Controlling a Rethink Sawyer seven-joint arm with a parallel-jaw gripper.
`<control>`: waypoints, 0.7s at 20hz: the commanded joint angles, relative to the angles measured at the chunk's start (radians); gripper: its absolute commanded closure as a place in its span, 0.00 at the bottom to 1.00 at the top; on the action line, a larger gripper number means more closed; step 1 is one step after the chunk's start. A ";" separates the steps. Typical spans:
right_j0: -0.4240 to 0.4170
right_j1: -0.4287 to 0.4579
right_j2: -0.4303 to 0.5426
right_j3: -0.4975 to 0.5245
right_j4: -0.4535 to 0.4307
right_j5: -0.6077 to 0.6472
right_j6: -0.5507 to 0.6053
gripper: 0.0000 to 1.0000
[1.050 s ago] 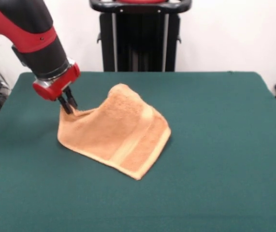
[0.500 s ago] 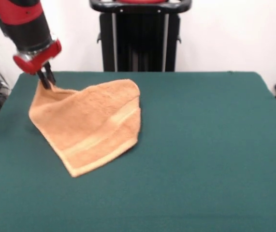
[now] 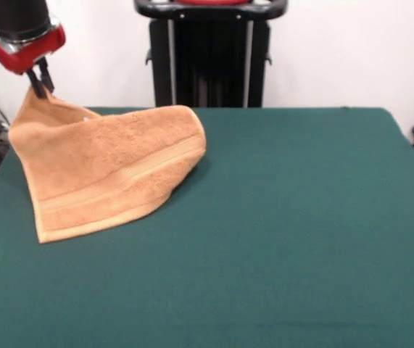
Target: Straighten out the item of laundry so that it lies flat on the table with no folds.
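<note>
Overhanging table [image 3: 301, 217] edge, towel [image 3: 105, 170] corner in gripper [image 3: 40, 85].

A thick, round black arm segment [image 3: 14, 16] is seen at the upper left, ended by a glossy red collar [image 3: 27, 49]. Below the collar, the gripper [image 3: 41, 81] is formed by two short, thin black fingers [image 3: 35, 82]. No cables, screws or markings can be made out on the arm.
</note>
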 commanded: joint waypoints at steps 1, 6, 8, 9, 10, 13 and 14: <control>0.057 0.081 -0.056 0.041 -0.082 0.025 -0.061 1.00; -0.013 0.110 -0.035 0.087 -0.095 -0.129 -0.058 1.00; -0.073 0.128 -0.006 0.127 -0.098 -0.236 -0.051 1.00; -0.105 0.149 0.008 0.144 -0.102 -0.285 -0.054 1.00; -0.124 0.160 0.016 0.155 -0.108 -0.311 -0.059 1.00; -0.165 0.176 0.022 0.179 -0.134 -0.360 -0.074 1.00; -0.167 0.170 0.015 0.182 -0.142 -0.361 -0.076 1.00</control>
